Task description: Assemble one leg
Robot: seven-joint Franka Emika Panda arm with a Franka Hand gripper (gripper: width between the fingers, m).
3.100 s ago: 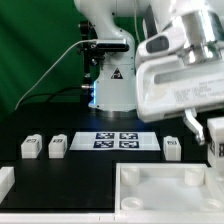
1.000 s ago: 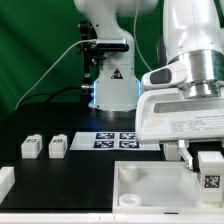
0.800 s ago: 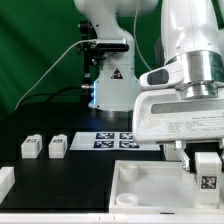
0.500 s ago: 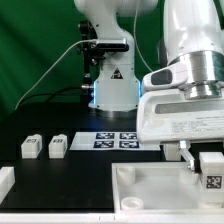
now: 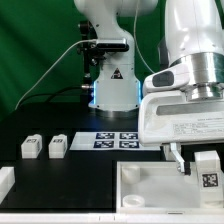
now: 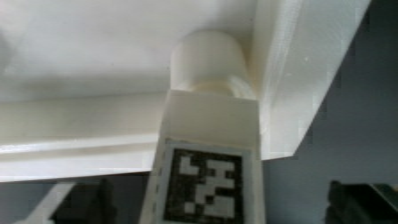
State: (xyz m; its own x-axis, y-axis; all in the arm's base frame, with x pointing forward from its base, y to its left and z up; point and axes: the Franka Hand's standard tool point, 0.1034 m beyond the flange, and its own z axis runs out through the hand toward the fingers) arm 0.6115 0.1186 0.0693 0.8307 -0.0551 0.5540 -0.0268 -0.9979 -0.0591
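Observation:
A leg, a stubby white block with a square tag, stands upright in the near corner of the large white tray-like piece on the exterior view's right. In the wrist view the leg has its rounded tip at the inner corner of that piece. My gripper straddles the leg's upper end. Its dark fingers stand on either side of the leg with a gap on each side, so the gripper is open. Two more legs lie on the exterior view's left.
The marker board lies on the black table behind the tray-like piece. Part of another white piece shows at the exterior view's left edge. The robot base stands behind the marker board.
The arm has come down from above and brought the leg into the tray-like piece's corner. In the last second the leg shifted slightly side to side and a finger moved away from it.

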